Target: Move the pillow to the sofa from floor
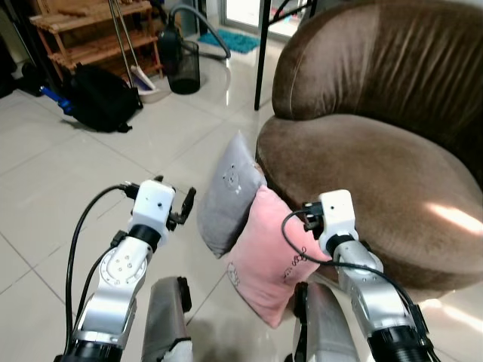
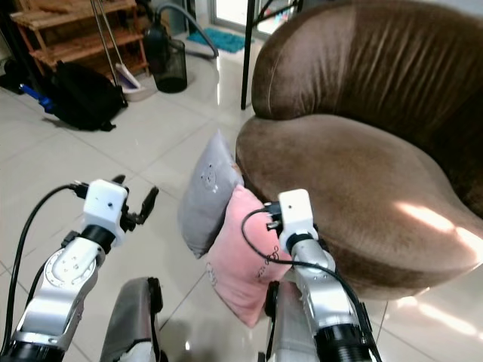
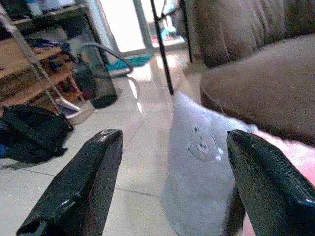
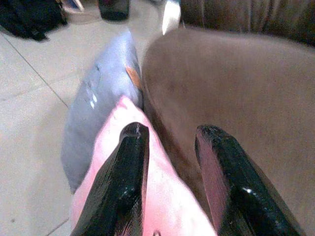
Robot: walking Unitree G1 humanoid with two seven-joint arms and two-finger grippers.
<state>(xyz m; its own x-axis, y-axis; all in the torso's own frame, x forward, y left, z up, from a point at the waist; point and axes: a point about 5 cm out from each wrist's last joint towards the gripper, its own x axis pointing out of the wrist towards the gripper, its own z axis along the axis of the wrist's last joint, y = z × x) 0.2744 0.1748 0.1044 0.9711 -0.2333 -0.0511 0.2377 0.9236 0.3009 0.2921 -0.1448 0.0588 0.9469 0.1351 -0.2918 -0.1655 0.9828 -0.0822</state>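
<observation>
Two pillows are leaning against the front of the brown sofa (image 1: 377,173) on the tiled floor (image 1: 53,181), and you are facing them with both arms raised. Going left to right: your left gripper (image 3: 170,184) is hovering just beside the grey pillow (image 1: 226,192), fingers spread wide and empty. The pink pillow (image 1: 268,256) is standing next to it, overlapping the grey one's lower edge and resting against the sofa base. Your right gripper (image 4: 172,177) is sitting near the pink pillow's top corner, fingers parted, gripping nothing yet.

Either pillow is likely light and very soft, so it will be sagging and folding once lifted; the fabric looks grippy, not slick. You are probably best pinching a top corner or the upper edge, deep enough to catch filling.

The task sentence is not saying which pillow is meant. Your right arm is covering part of the pink pillow, and the pillows' back faces are staying hidden against the sofa.
</observation>
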